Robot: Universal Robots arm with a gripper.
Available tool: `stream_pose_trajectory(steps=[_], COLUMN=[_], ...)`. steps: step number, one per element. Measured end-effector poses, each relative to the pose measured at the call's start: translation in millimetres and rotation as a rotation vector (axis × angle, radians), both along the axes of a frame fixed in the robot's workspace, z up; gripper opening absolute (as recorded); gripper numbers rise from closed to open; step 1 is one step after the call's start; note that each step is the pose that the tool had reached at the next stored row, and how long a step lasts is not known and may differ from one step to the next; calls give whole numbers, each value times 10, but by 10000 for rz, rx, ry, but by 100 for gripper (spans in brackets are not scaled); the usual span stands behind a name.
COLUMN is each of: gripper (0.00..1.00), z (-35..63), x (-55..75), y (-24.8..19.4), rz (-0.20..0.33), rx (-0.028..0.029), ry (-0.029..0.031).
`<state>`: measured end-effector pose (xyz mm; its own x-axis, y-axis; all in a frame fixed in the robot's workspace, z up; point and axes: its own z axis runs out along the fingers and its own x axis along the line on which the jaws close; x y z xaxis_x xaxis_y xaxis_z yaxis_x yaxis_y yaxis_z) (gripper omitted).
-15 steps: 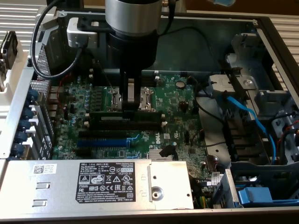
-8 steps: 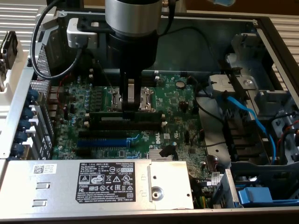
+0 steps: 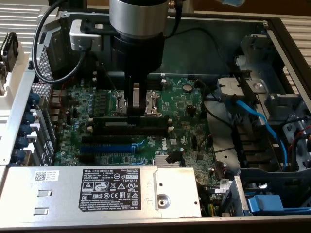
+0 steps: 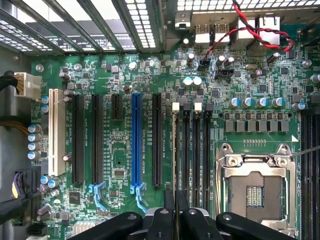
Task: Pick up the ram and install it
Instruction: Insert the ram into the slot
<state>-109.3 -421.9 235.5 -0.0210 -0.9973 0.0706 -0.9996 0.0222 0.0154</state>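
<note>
- Ram (image 3: 112,121) is in the claw (image 3: 137,112). The fingers are narrow and, by my reading, pinch its top edge mid-length. The stick lies along the black memory slots (image 4: 192,150).
- Likely light, stiff and thin, with fragile contacts. Grip the long edges, not the chips.
- CPU socket (image 4: 255,190) is just beyond; blue expansion slot (image 4: 135,140) is nearer. Open room is mostly overhead.

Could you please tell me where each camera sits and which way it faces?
Exterior view: above the open computer case, looking down slantwise on the green motherboard; the robot's arm and hand show.
Wrist view: on the wrist, facing straight onto that board; the black hand shows.
Both share the board, its long blue expansion slot and silver processor socket.
</note>
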Motion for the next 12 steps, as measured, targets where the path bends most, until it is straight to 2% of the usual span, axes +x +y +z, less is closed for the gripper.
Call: stream_pose_trajectory(steps=[12], gripper=[13], z=[-7], x=[-4], y=[10], rz=[-19], rx=[4], ry=[-2])
